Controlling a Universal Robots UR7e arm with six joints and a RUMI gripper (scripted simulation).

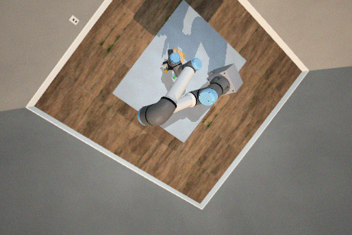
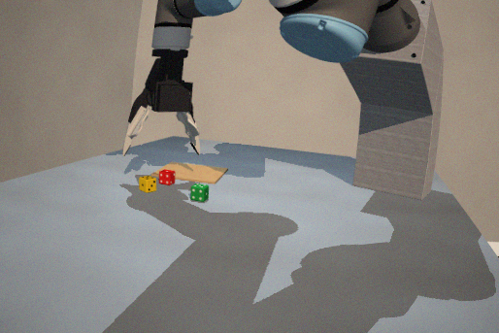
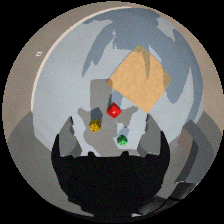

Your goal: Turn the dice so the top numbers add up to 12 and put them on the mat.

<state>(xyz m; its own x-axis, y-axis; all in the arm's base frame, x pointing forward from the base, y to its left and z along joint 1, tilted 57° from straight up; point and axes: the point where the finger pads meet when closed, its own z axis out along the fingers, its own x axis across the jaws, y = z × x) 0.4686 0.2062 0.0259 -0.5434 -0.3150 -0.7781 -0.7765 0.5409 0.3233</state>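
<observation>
My hand [image 2: 161, 140] hung empty, jaws spread wide, above the red die [image 2: 166, 177], which sat just beside the mat [image 2: 204, 173].

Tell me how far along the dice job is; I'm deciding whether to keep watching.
Nothing looks done yet. The yellow die, red die and green die all sit flat on the table, beside the tan mat rather than on it. The gripper hangs open and empty above them. Left: turning dice as needed for a top sum of 12, which cannot be read here, and moving all three onto the mat.
</observation>
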